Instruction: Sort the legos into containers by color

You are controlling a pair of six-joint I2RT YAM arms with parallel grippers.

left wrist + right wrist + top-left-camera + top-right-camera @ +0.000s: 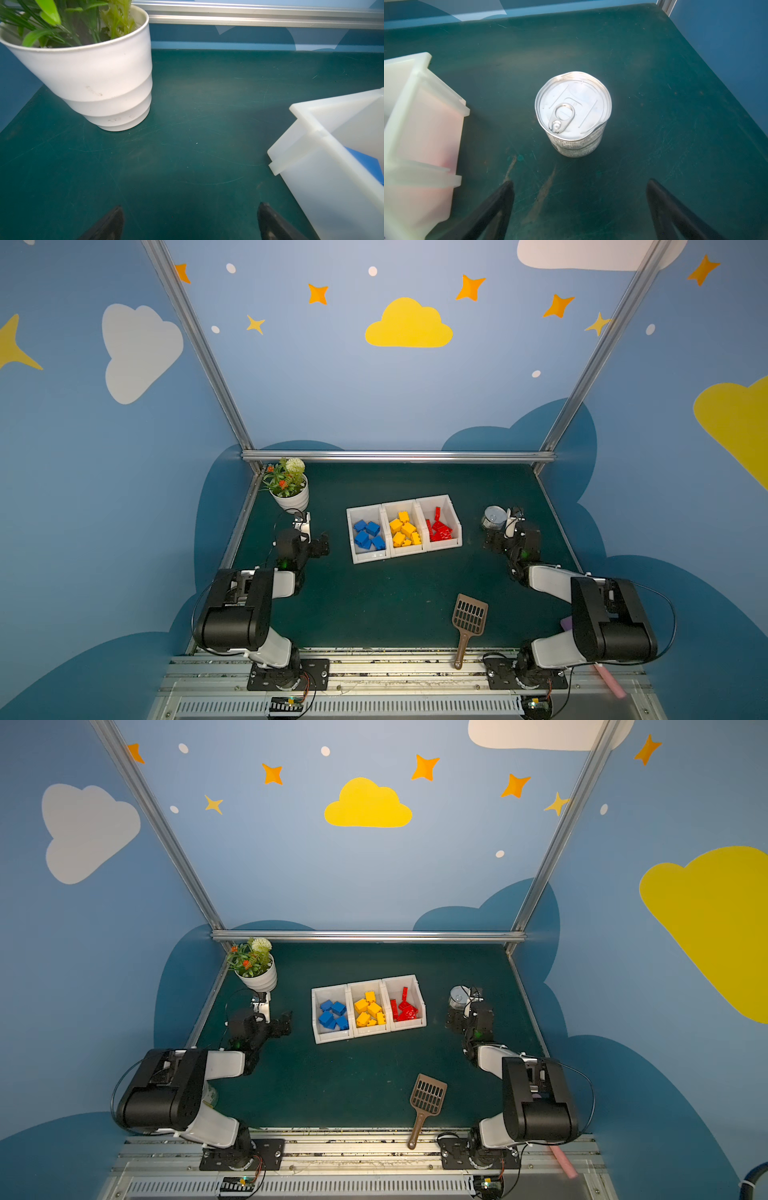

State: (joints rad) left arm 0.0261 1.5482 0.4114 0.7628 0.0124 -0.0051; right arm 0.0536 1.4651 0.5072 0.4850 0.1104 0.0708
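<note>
legos (pixel 404 529): blue, yellow, red, each colour in its own bin of the containers (pixel 370 558), no stray seen on desk (pixel 395 605) | left end effector (pixel 190 220): spread wide, empty, left of containers | right end effector (pixel 579 197): spread wide, empty, right of containers | judged: sorting looks done, so both sit clear

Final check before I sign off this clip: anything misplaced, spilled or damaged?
Blue bricks, yellow bricks and red bricks lie unmixed in separate white bins. Odd: the tin can has a dented rim, and the slotted scoop lies with its handle over the front rail.
</note>
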